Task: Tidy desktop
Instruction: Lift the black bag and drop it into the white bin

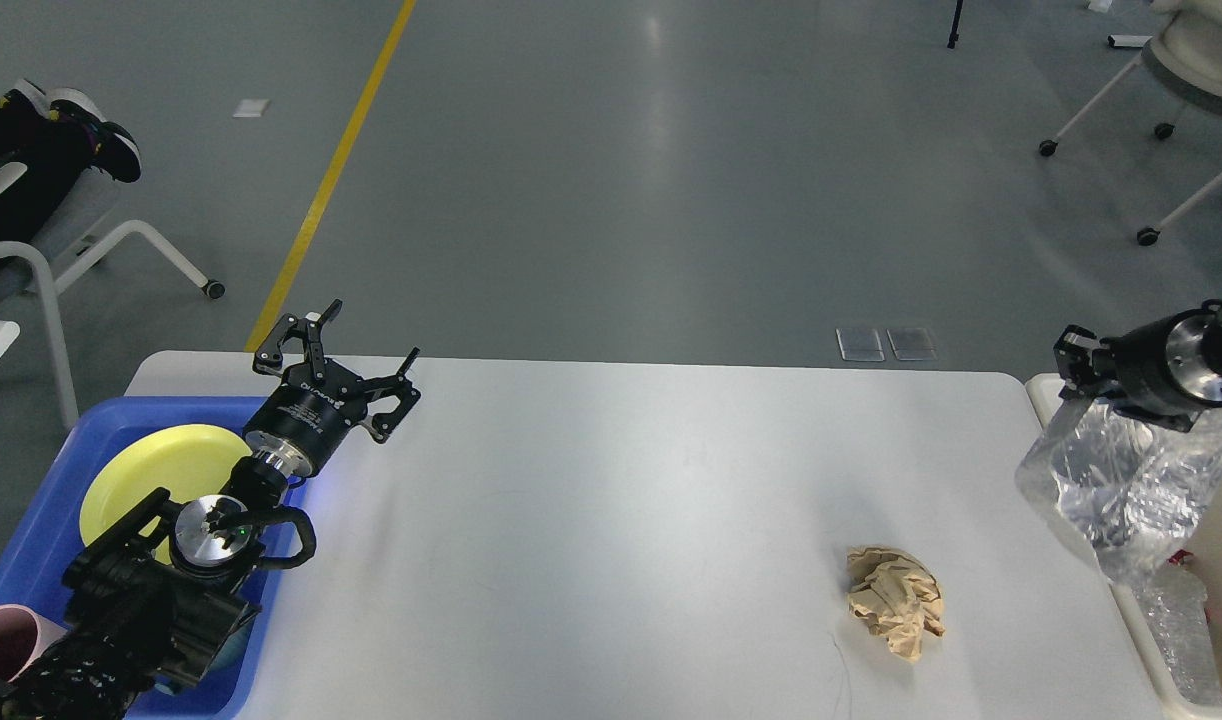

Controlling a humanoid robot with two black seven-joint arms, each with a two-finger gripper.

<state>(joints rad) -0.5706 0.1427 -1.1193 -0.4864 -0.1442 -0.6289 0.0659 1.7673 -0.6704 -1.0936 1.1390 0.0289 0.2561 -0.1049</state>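
My right gripper (1071, 372) grips a clear plastic bag (1121, 480) above the beige bin (1151, 660) at the desktop's (611, 520) right edge. Left gripper (336, 360) spread, empty, over the far left corner by the blue tray (41, 530). Crumpled brown paper (896, 600) lies near the front right; grey floor beyond.

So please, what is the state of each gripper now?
Left gripper: open, holding nothing.
Right gripper: shut on the clear plastic bag, lifted over the beige bin.

The desktop (621, 500) looked smooth and faintly glossy, catching a pale sheen. The crumpled wad (895, 600) was rough brown paper. The bag (1121, 490) was clear, wrinkled, shiny plastic film. The tray (31, 540) was glossy blue plastic, the plate (161, 470) in it smooth yellow. The floor (671, 180) was polished grey.
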